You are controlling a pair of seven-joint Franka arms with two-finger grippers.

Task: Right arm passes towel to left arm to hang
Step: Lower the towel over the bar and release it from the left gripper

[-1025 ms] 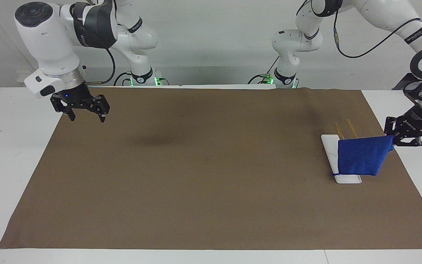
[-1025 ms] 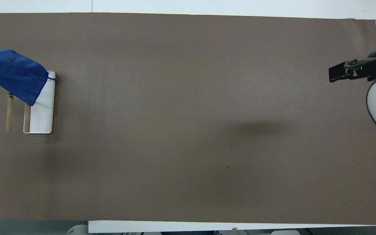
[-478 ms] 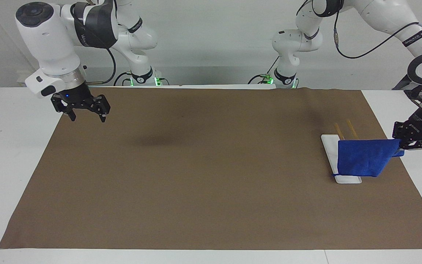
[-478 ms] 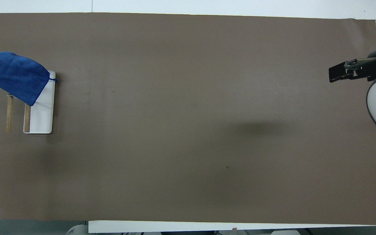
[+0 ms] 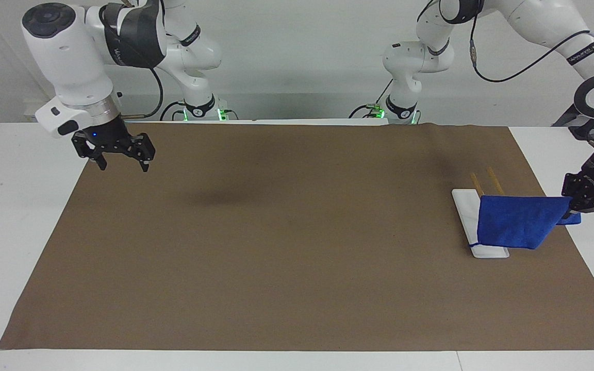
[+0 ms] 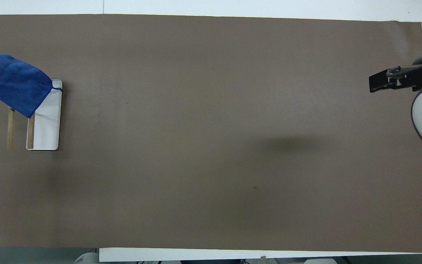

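The blue towel (image 5: 518,226) is stretched over the part of the rack farthest from the robots, hiding that stretch of the two wooden rods (image 5: 485,182). One corner is pinched in my left gripper (image 5: 578,210), which is shut on it just off the rack toward the left arm's end of the table. In the overhead view the towel (image 6: 13,82) runs off the picture's edge and the left gripper is out of sight. My right gripper (image 5: 123,166) hangs open and empty over the mat's corner at the right arm's end, and its tip (image 6: 379,82) also shows from above.
The rack's white base (image 5: 463,208) (image 6: 48,126) lies on the brown mat (image 5: 276,232), with the rods (image 6: 10,128) bare at the end nearer to the robots. White tabletop (image 5: 13,206) borders the mat.
The left gripper has drawn the towel's corner outward toward the left arm's end of the table and slightly lower, pulling the cloth flatter over the rack. The right arm has stayed still.
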